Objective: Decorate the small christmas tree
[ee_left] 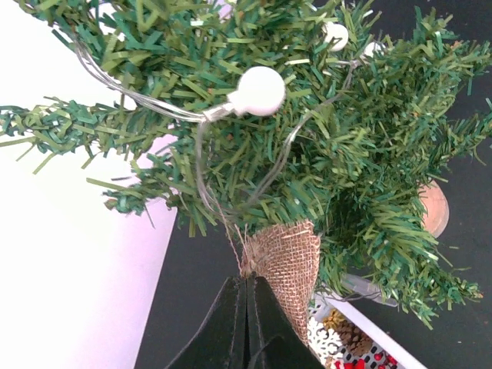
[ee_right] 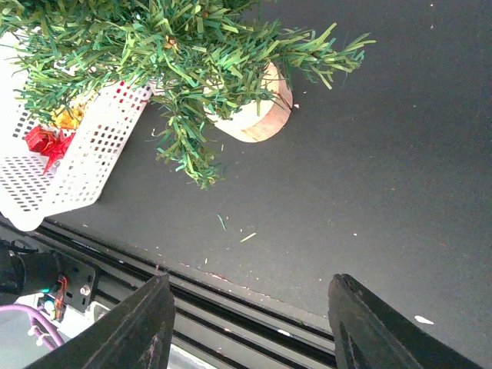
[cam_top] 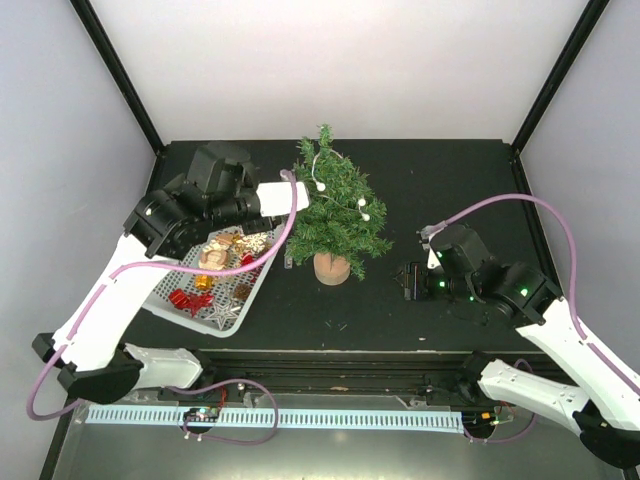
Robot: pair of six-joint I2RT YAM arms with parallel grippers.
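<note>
Watching from afar, I see the tree (cam_top: 338, 215) standing mid-table, just beside the basket (cam_top: 240, 318). Left gripper (ee_left: 246, 296) pinches a burlap cone (ee_left: 288, 261) against its branches; right gripper (ee_right: 250, 292) hangs half-open, empty.

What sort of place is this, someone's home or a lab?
Most likely a robotics lab test booth: plain white walls in a black frame, a black table with a left arm and right arm bolted at its near edge, facing a small christmas tree.
</note>
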